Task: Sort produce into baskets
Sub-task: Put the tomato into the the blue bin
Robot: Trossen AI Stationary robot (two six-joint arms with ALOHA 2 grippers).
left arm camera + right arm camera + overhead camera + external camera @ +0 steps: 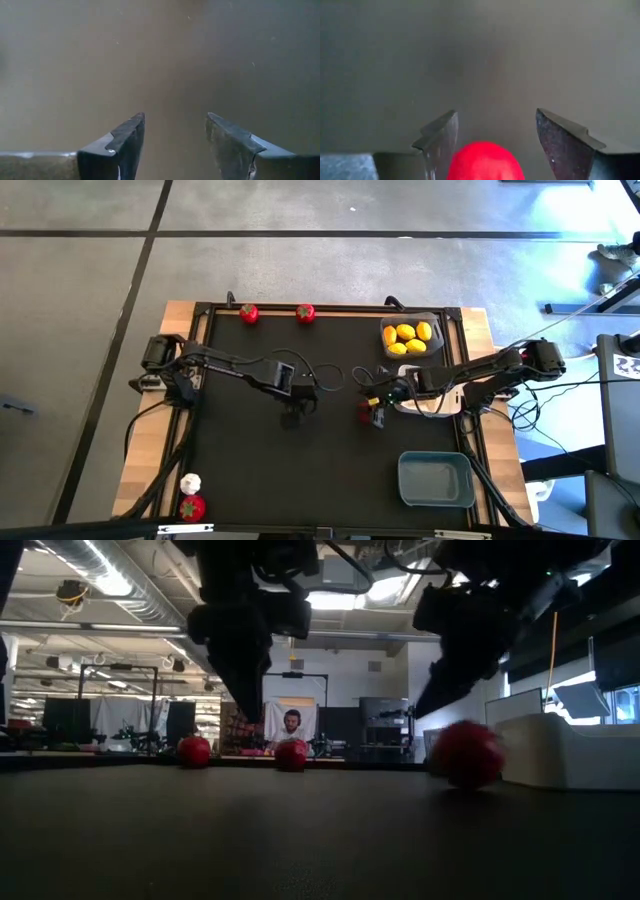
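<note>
The desk [250,470] is a flat matt black mat inside a pale wooden frame; its surface looks smooth and bare in both wrist views.

Red fruits, round and glossy: four in the high view; two at the far edge, one [249,313] beside the other [305,312], well apart from the arms; one [367,412] at mid-desk just left of the white basket [432,404]; one [191,507] at the near left corner, touching a small white bulb [190,483], the only bulb in sight.

Lemons [410,338]: smooth yellow ovals, about five, all heaped in the dark grey basket [438,320] at the far right; the exact count is hard to tell.

Baskets: three, rounded-corner plastic rectangles; dark grey at the far right, white below it and largely under the right arm, blue-grey [436,480] at the near right, with nothing visible inside.

Left gripper [175,137] hangs over the bare middle of the desk; its dark wedge-shaped fingers stand apart with only mat between them, grasping nothing.

Right gripper [495,132] is low over the mid-desk fruit; its fingers are spread, and the fruit's red dome [485,161] shows between them, not touching either finger; the low view shows this fruit [467,753] resting on the mat beside the white basket's wall [570,752].

No readable writing or labels.
</note>
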